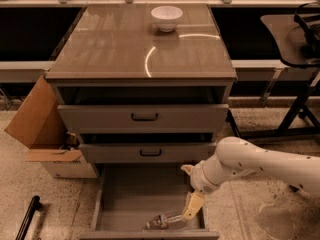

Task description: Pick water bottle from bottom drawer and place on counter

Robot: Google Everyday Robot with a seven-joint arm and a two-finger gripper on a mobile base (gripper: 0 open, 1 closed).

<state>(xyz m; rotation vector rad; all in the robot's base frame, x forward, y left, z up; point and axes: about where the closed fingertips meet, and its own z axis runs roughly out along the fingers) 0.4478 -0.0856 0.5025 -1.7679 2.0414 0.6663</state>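
The water bottle (164,220) lies on its side near the front edge of the open bottom drawer (132,191), cap pointing left. My gripper (190,210) reaches down into the drawer from the right, on a white arm (250,164). Its tip is right at the bottle's right end; whether it touches is unclear. The counter (110,49) is the glossy top of the cabinet, above and behind the gripper.
A white bowl (166,18) stands at the back of the counter. The two upper drawers with black handles (144,117) stick out slightly. An open cardboard box (40,121) stands left of the cabinet. A dark side table (287,31) is at the right. A black bar (27,218) lies on the floor at the lower left.
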